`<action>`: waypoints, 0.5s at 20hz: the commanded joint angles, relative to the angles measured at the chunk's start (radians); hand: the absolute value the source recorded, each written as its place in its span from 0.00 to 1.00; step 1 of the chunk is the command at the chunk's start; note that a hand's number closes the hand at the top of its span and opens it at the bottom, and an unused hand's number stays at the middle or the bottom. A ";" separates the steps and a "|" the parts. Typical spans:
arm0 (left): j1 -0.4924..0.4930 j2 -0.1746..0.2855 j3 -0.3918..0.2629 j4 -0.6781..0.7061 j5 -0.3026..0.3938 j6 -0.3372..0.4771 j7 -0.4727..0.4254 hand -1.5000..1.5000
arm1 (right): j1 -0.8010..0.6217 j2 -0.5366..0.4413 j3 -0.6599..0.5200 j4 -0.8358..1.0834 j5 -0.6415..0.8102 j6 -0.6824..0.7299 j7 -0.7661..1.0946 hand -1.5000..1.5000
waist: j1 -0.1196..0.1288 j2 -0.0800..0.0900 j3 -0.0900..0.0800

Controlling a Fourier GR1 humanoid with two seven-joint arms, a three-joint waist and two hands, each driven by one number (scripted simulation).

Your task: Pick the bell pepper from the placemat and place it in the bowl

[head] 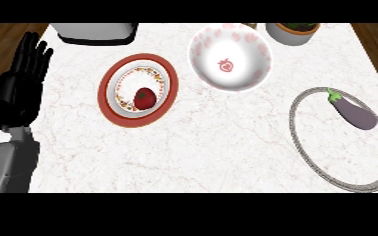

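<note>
Treat the task as not started: by the look of it, 0 of 2 steps are done. The bell pepper [144, 98] lies at the centre of the round red-rimmed placemat [109, 87], and the white strawberry-print bowl [251, 55] just to its right holds no pepper. You have the grasp and the transfer left. Only 1 hand shows: the left hand [22, 87] rests at the left edge, fingers straight, holding nothing. The white marble counter [214, 140] also carries a toaster [96, 31], a potted plant [294, 32] and an eggplant [353, 111] on a grey-rimmed mat [295, 130].

A kitchen: marble counter [221, 145], bowl [247, 42], eggplant [354, 111] and perhaps a toaster [96, 32].
</note>
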 commanded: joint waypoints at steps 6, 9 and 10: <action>0.009 0.012 0.019 -0.003 0.006 -0.011 0.015 0.50 | -0.233 -0.128 -0.078 0.174 -0.066 0.038 -0.217 1.00 | -0.029 -0.011 -0.002; 0.026 0.000 0.016 0.005 -0.016 0.005 -0.013 0.50 | -0.293 -0.115 -0.108 0.173 -0.111 0.048 -0.242 1.00 | -0.027 -0.010 -0.002; 0.034 -0.019 0.007 -0.002 -0.012 0.012 -0.003 0.50 | -0.278 -0.122 -0.106 0.082 -0.129 0.073 -0.245 1.00 | -0.039 -0.015 -0.003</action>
